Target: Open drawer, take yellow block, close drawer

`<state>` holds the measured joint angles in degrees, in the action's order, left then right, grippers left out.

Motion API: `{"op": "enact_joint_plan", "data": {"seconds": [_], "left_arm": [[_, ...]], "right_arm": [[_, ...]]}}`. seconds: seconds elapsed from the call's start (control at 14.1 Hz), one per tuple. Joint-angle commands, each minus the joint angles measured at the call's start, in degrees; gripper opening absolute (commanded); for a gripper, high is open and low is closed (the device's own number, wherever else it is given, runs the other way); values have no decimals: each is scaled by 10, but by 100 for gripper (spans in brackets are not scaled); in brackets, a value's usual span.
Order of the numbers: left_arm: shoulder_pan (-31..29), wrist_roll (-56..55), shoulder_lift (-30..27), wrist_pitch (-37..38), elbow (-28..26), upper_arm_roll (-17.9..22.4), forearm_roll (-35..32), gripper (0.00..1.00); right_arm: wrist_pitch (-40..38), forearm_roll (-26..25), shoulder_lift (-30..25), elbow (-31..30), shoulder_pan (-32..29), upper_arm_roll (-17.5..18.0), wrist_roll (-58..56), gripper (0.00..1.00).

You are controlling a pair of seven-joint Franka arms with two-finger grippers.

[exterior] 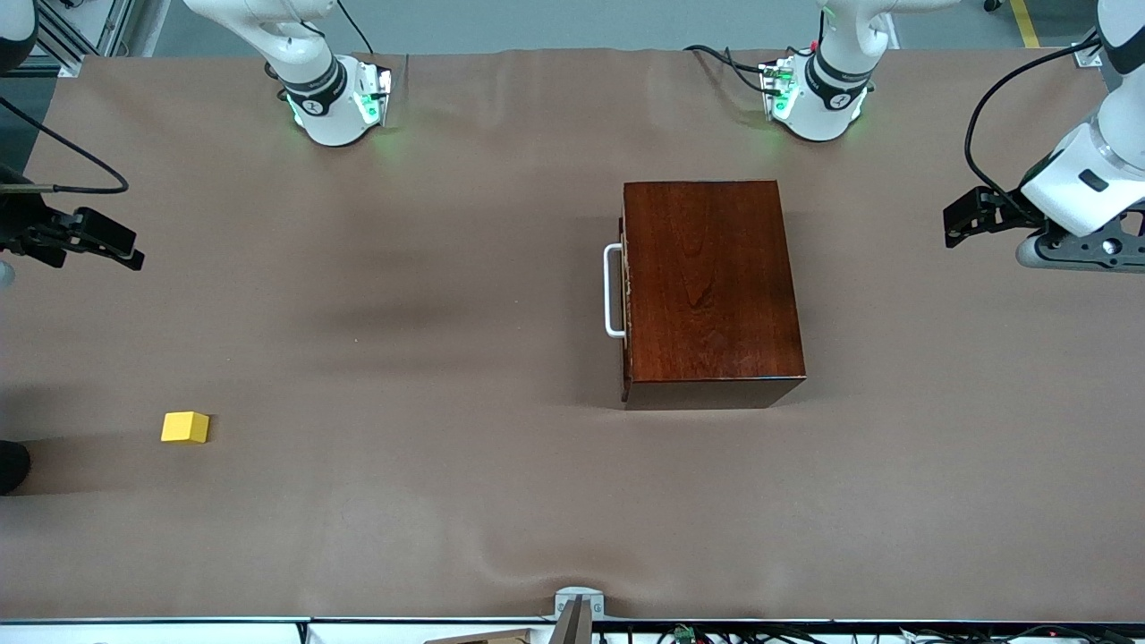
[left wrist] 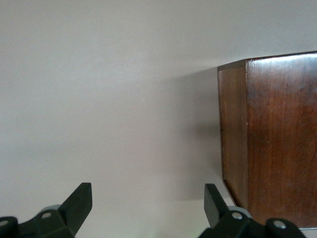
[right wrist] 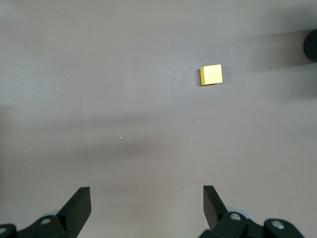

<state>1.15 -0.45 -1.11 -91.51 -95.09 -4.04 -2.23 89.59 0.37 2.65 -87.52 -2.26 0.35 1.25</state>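
A wide table (exterior: 465,268) fills nearly the whole front view, covered by a matte brown sheet that lies in soft ripples and shallow wrinkles, most marked along the edge nearest the front camera. Light falls evenly from above and leaves only faint, blurred shadows on the sheet. Along that near edge runs a pale rail (exterior: 268,619) with a small grey metal bracket (exterior: 578,601) at its middle and some loose cables (exterior: 716,633) beneath. Above the table's top edge a strip of grey floor (exterior: 581,22) shows, with a yellow floor line (exterior: 1024,22) at one corner and an aluminium frame (exterior: 94,31) at the other.
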Motion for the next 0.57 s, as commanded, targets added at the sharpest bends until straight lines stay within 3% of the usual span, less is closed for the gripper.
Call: {"op": "enact_joint_plan", "data": {"seconds": [0.0, 0.5], "left_arm": [[-13, -18, 1, 14, 14, 0, 20, 100], [-12, -29, 1, 14, 15, -3, 21, 100]], "right_arm": [[4, 4, -12, -10, 3, -3, -5, 100], [4, 4, -12, -10, 3, -3, -5, 100]]}}
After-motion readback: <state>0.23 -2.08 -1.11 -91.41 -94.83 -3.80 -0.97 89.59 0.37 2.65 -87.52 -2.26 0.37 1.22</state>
